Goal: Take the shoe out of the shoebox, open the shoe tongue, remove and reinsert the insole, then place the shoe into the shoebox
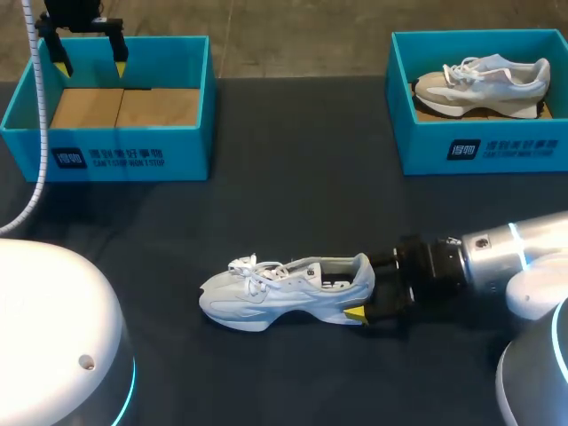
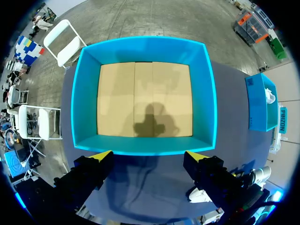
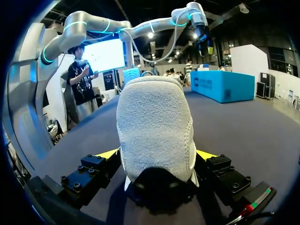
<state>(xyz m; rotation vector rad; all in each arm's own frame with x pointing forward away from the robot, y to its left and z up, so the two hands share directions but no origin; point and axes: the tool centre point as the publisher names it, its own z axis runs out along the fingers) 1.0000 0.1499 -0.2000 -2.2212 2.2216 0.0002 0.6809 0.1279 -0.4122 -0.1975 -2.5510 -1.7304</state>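
A white and light-grey shoe (image 1: 266, 297) lies on its sole on the dark table, toe to the left. My right gripper (image 1: 362, 297) is at its heel with the fingers open either side. In the right wrist view the heel (image 3: 154, 126) fills the space between the yellow tips of the right gripper (image 3: 157, 154), and I see no firm pinch. An empty blue shoebox (image 1: 133, 146) with a cardboard floor stands at the back left. My left gripper (image 1: 89, 55) hangs open over it. In the left wrist view the left gripper (image 2: 150, 157) is above the near wall of that box (image 2: 145, 49).
A second blue shoebox (image 1: 497, 146) at the back right holds another pale shoe (image 1: 488, 84). That box (image 2: 262, 108) also shows off to the side in the left wrist view. Bare dark tabletop lies between the two boxes and in front of the shoe.
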